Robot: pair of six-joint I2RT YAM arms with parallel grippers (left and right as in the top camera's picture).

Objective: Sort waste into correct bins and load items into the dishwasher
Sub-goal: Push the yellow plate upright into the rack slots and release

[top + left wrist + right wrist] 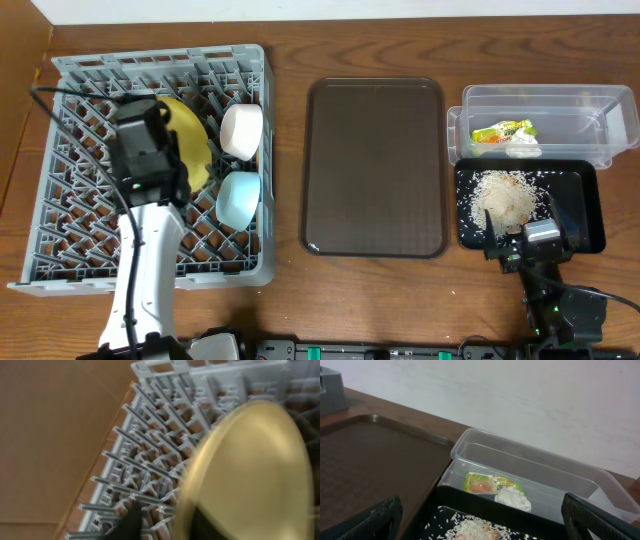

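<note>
Toward the left side of the overhead frame, the grey dish rack sits on the wooden counter, and the left arm reaches up from the bottom edge to hang over its middle. The left end effector is right at the pale yellow plate, which stands tilted on edge among the pegs. The left wrist view is blurred, with the plate's rim filling the right half and two dark fingers low in the frame, so I cannot tell whether the fingers grip the plate or stand free of it. Along the rack's right side a white bowl lies just above a light blue bowl, both tipped on their sides. A dark brown serving tray lies in the centre of the frame. At the upper right, the clear plastic tub holds the snack wrapper with the crumpled white paper touching it. Just below the tub, the black tray carries a heap of rice scraps. The right end effector hovers at the tray's lower edge, its fingers spread wide apart.
</note>
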